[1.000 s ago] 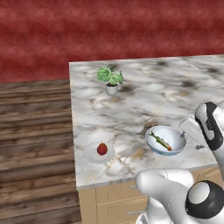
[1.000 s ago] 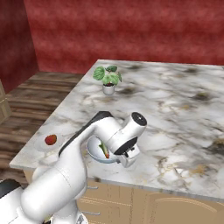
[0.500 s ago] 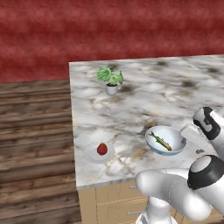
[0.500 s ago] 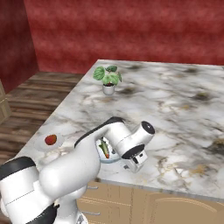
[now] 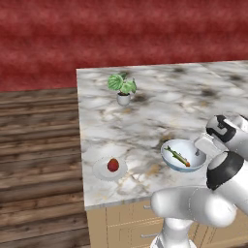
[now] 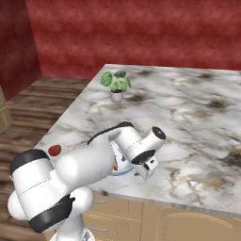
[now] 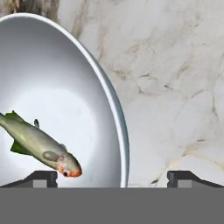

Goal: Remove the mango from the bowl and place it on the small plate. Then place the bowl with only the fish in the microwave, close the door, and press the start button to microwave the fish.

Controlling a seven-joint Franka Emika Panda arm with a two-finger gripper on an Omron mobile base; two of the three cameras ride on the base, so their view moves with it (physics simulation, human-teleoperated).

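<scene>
Over at the left edge of the marble counter (image 5: 145, 126), the mango (image 5: 113, 164) sits on the small plate (image 5: 101, 170), close to the counter's front corner. It shows in the right base view too, a red spot (image 6: 54, 150) beside the robot's shoulder. Behind it, near the far edge, a small potted plant (image 5: 122, 88) stands upright in a white pot. Moving right, the bowl (image 5: 183, 155) rests on the counter with only the fish (image 5: 178, 157) inside, lying slantwise, orange-red end toward the front. The gripper (image 7: 112, 177) hangs right at the bowl's right-hand rim, fingers spread wide with nothing between them: in the hand view one fingertip (image 7: 41, 178) is over the bowl's inside near the fish's (image 7: 41, 145) head, the other (image 7: 183, 178) over bare marble, the rim (image 7: 118, 118) running between them. The white arm's gripper covers only a bit of the bowl at the right side.
</scene>
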